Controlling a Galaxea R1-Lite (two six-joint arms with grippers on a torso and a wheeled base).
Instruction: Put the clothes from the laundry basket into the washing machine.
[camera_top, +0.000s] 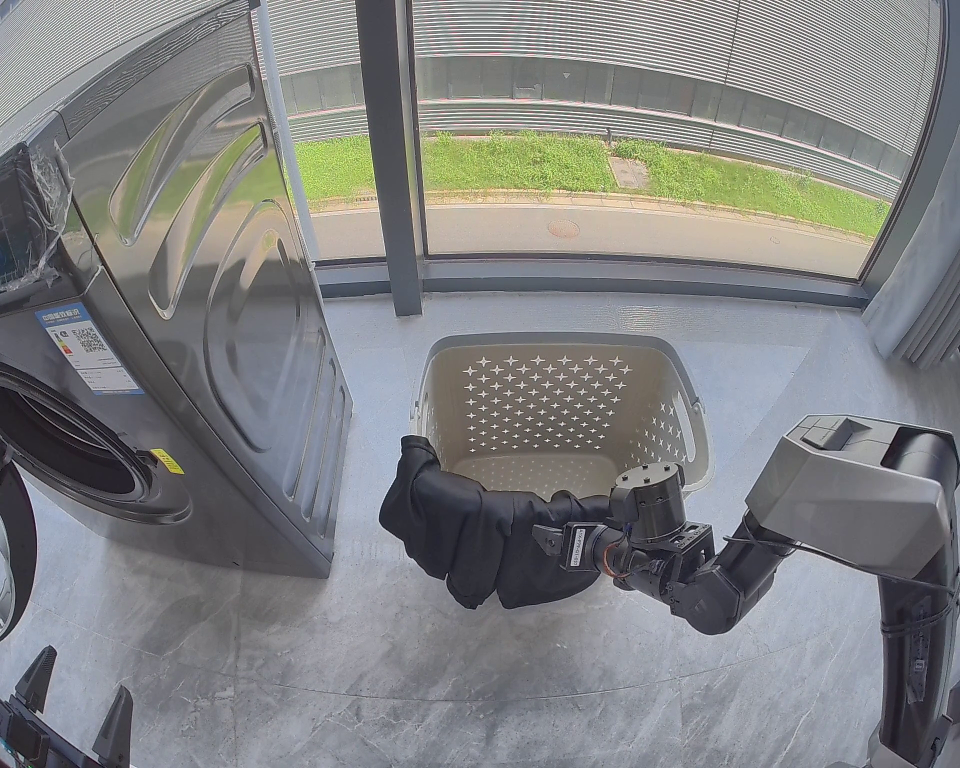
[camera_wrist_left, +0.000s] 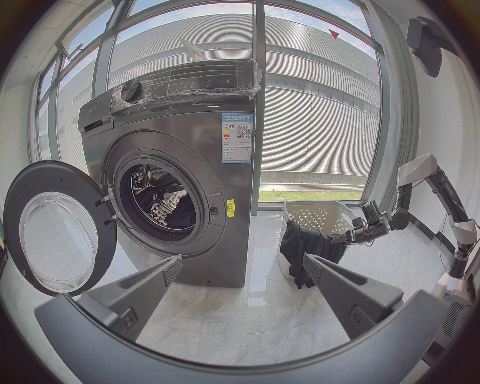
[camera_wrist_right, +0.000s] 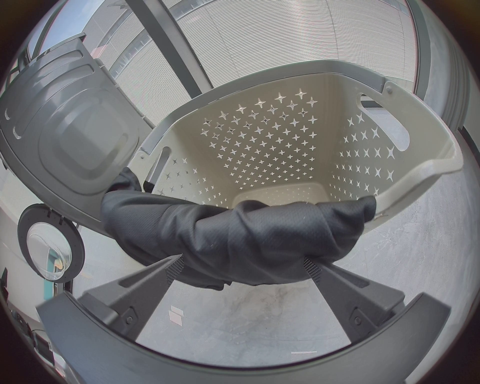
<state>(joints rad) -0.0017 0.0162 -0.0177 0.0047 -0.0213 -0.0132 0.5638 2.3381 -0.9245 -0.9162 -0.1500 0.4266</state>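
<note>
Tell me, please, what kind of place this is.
Probably a laundry corner beside a large window: a front-loading washing machine with its door open and a laundry basket stand on a stone-tiled floor.

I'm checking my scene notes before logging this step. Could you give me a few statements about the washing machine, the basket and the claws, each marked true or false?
1. The door of the washing machine stands open. True.
2. The black garment lies flat on the bottom of the basket. False: it hangs over the basket's rim on the robot's side.
3. The left claw is shut on a piece of clothing. False: it is open and holds nothing.
4. The right claw is open, with its tips at the black garment. True.
5. The basket stands on top of the washing machine. False: it stands on the floor beside it.
</note>
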